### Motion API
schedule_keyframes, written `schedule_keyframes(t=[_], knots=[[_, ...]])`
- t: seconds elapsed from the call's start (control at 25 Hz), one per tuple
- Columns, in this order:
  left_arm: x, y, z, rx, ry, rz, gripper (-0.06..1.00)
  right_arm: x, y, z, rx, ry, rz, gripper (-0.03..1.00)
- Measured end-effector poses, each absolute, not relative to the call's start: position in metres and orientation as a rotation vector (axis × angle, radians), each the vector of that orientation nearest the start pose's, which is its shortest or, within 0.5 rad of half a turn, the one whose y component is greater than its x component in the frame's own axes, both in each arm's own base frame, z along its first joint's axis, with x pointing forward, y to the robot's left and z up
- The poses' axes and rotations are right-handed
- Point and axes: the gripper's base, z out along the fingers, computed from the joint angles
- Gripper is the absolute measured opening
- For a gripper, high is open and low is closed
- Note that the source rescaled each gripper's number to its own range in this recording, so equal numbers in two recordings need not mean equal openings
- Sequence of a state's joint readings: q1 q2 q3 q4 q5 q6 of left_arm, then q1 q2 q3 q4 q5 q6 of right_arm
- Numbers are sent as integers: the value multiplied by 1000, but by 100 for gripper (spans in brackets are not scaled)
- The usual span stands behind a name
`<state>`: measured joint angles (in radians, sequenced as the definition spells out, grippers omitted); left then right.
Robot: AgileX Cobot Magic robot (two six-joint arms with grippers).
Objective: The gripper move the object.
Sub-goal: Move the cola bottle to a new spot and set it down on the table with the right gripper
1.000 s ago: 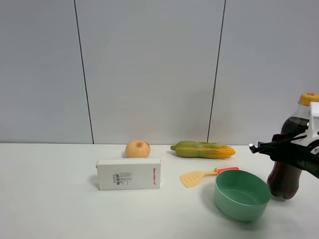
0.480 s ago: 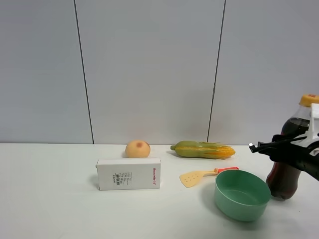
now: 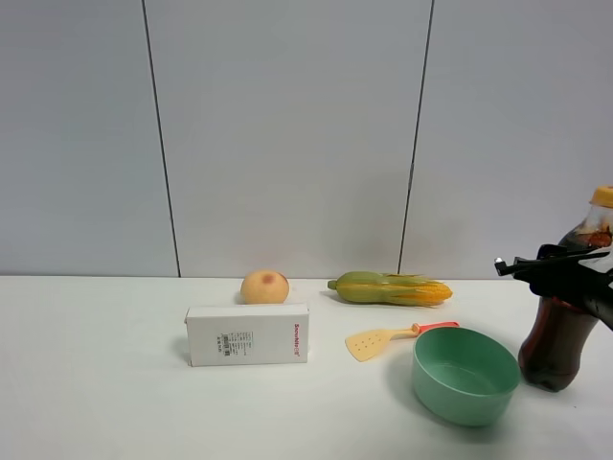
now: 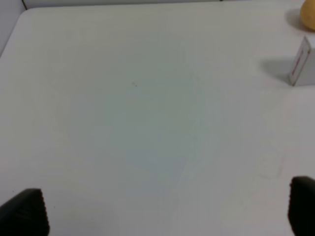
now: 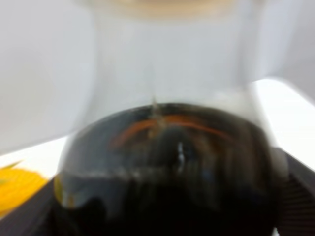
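Note:
The object, a tall clear bottle (image 3: 557,345) of dark cola with a yellow cap, stands upright on the white table at the far right, just right of the green bowl (image 3: 465,374). My right gripper (image 3: 536,267) reaches in from the right edge at the height of the bottle's shoulder. The right wrist view is blurred: the bottle (image 5: 167,167) fills it, with a dark finger (image 5: 24,211) on each side, and I cannot tell whether they press on it. My left gripper (image 4: 162,216) hangs open over bare table.
A white box (image 3: 248,334) lies left of centre, with a peach-coloured fruit (image 3: 264,287) behind it. An ear of corn (image 3: 391,288) lies near the back wall. A yellow spatula (image 3: 397,338) with a red handle lies beside the bowl.
The bottle has shifted slightly right and stands more upright. The right gripper has risen a little and moved right along with it.

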<state>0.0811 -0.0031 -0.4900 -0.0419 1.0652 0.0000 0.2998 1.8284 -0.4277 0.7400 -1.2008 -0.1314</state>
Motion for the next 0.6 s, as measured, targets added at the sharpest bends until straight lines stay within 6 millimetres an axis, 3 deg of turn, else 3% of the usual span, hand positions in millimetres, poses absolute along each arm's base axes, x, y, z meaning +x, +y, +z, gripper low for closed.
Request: schedule_keyframes(t=[0.2, 0.6], knots=[[-4, -4, 274, -81, 2053, 0, 100, 269, 24, 134, 350, 1709, -257, 89], [-4, -4, 274, -81, 2053, 0, 100, 271, 30, 135, 275, 1708, -219, 89]])
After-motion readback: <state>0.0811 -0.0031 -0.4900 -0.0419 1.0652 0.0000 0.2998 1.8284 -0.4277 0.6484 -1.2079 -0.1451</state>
